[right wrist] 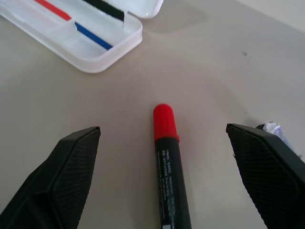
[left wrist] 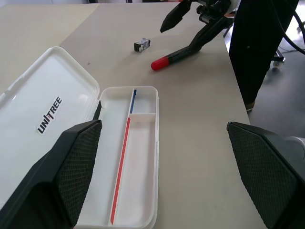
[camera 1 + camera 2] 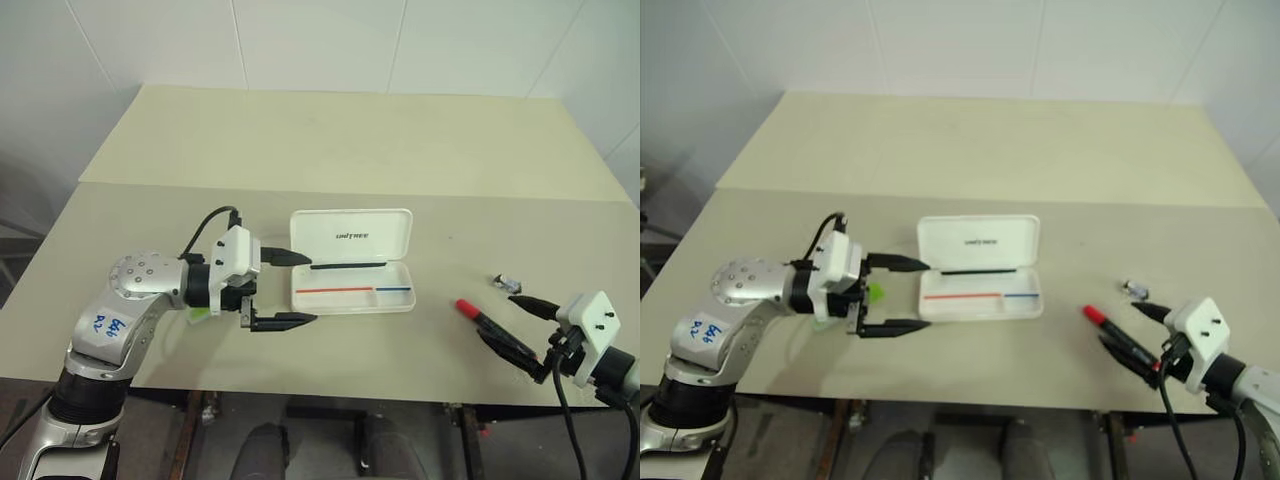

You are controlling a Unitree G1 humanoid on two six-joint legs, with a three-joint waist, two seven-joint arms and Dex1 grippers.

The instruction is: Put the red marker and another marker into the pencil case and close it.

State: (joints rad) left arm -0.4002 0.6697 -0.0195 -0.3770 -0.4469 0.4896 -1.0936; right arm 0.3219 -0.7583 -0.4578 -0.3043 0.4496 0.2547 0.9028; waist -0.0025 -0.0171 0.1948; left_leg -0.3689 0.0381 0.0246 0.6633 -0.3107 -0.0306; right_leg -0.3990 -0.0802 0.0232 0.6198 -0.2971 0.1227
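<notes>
Item 1. The pencil case (image 3: 352, 262): laid near the middle of the tabletop (image 3: 330, 150), lid thrown back and standing open behind the tray, so that the tray is free to be loaded from above. A divider is seen in the tray, with red and blue stripes along its inner wall; no marker is seen inside. Closing is judged the last step, with nothing loaded yet.

Item 2. The red marker (image 1: 167, 157): laid flat on the tabletop well to the right of the case, red cap turned toward the case. It is framed between the fingers of the right hand (image 3: 520, 322), which are spread wide to either side of the barrel without gripping it. The placing is judged an approach for a pinch across the barrel.

Item 3. Another marker (image 3: 875, 293): a light-green piece glimpsed on the tabletop behind the left hand (image 3: 290, 290), left of the case; largely hidden. The left hand is held above the tabletop, pointing toward the case, fingers wide apart and empty.

Item 4. A small silvery scrap (image 3: 503, 282): left on the tabletop just beyond the red marker, no part of the task; best kept out of the pinch.
</notes>
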